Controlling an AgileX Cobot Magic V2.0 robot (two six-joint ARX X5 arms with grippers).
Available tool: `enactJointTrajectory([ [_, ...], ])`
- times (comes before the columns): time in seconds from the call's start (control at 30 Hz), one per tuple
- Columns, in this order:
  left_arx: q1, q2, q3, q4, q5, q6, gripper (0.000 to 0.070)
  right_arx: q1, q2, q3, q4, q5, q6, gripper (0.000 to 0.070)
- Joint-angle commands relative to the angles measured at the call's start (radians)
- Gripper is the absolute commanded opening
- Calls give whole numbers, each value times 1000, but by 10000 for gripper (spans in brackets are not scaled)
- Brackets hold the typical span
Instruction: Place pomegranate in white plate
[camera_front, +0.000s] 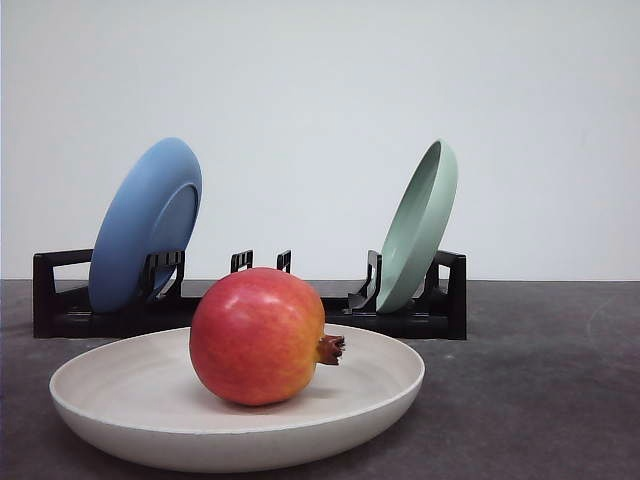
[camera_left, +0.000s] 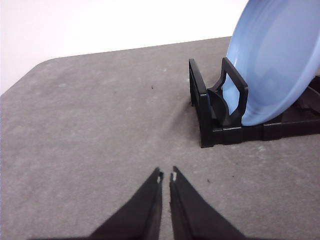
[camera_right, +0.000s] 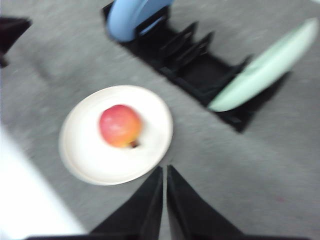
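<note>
- Right gripper (camera_right: 164, 172), low centre of its wrist frame: fingers pressed together, carrying nothing.
- Left gripper (camera_left: 166, 176): likewise pinched closed and empty, over bare table (camera_left: 90, 130).
- The pomegranate (camera_front: 258, 336) rests inside the white plate (camera_front: 120, 385), front view's lower centre.
- Placement looks complete; best to retreat clear of the plate rim.

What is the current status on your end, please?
Both grippers, left and right, shut and empty. Pomegranate resting in white plate. Nothing in the way.
</note>
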Motion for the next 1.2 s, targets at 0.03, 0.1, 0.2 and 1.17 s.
enactJointTrajectory([
  [0.03, 3, -1, -9, -1, -1, -3, 4, -128, -36, 19, 24, 2, -115, 4],
  [0.1, 3, -1, -9, -1, -1, -3, 4, -254, -81, 12, 81, 2, -172, 4],
  [0.2, 3, -1, -9, -1, -1, -3, 4, -433, -148, -19, 217, 1, -241, 4],
  [1.17, 3, -1, -9, 0, -1, -3, 4, -893, -708, -1036, 1055, -120, -242, 4],
])
